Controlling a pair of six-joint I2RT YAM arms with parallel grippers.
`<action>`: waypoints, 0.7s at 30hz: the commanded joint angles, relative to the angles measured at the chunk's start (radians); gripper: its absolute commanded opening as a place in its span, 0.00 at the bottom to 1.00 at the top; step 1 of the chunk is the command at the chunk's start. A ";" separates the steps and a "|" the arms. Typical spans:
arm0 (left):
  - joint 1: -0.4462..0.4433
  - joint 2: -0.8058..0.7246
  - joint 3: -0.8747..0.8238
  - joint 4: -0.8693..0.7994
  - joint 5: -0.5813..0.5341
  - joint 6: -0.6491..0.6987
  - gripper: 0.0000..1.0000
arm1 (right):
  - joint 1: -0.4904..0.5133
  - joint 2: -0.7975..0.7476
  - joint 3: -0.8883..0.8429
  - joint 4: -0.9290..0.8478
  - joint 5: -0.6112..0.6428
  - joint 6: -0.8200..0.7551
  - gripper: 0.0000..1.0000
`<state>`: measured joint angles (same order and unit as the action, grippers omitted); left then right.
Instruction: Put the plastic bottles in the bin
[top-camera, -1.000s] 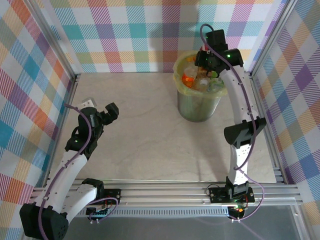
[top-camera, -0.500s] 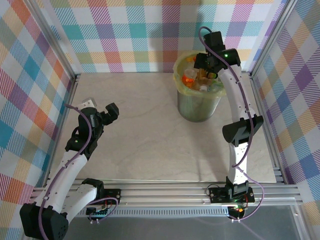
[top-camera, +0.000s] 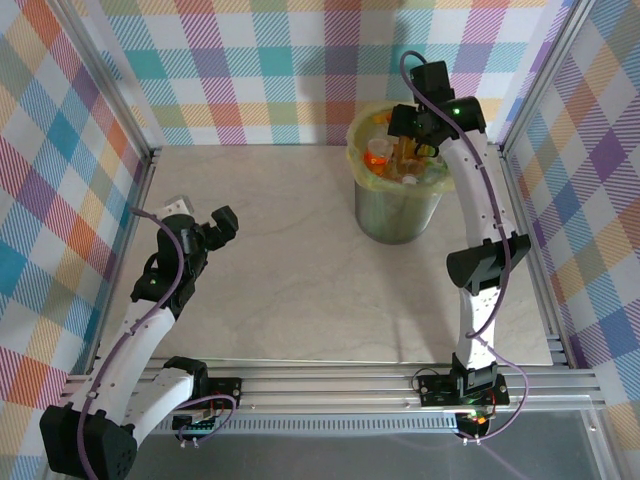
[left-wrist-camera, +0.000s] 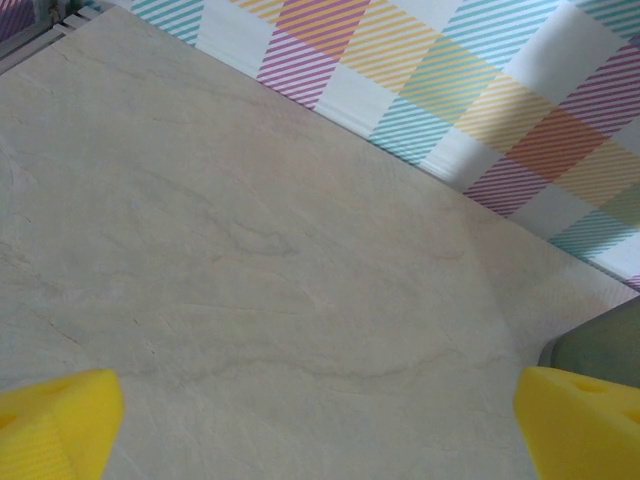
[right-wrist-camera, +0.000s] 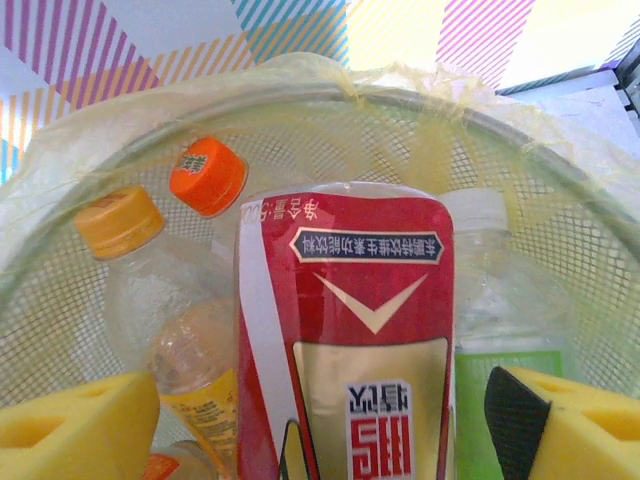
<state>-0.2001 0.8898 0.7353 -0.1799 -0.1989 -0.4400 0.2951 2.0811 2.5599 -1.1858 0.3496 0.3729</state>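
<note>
**Right hand over the bin, red bottle loose between its fingers**

Top view: the right hand (top-camera: 410, 140) hangs above the bin (top-camera: 397, 215), right of centre toward the back of the tabletop (top-camera: 290, 290). The plastic bottles (top-camera: 385, 155) that I can see are heaped inside it. The left hand (top-camera: 205, 228) is well apart on the left side.

Left wrist: pads (left-wrist-camera: 60, 420) spread wide, nothing between them, bare tabletop below.

Right wrist: fingers (right-wrist-camera: 80, 420) spread. The red-labelled bottle (right-wrist-camera: 350, 350) lies between them with a gap on either side, so it looks let go. Its long axis runs straight ahead of the hand, across the closing line. An orange-capped bottle (right-wrist-camera: 207, 175) and a green-labelled bottle (right-wrist-camera: 505, 330) flank it, all within the rim.

Judgement: the right arm is nearer, and lifting clear comes next.
</note>
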 joint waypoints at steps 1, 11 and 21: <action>0.017 0.004 0.019 0.019 0.003 0.014 1.00 | 0.006 -0.068 0.000 -0.024 -0.026 -0.025 0.91; 0.018 -0.025 0.024 -0.013 -0.019 0.028 1.00 | 0.025 -0.333 -0.310 0.044 -0.017 -0.034 1.00; 0.017 -0.126 -0.025 -0.068 -0.055 0.058 1.00 | 0.026 -0.909 -1.074 0.307 -0.022 0.027 1.00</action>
<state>-0.2001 0.8055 0.7326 -0.2249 -0.2344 -0.4118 0.3183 1.2629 1.5890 -0.9688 0.3225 0.3683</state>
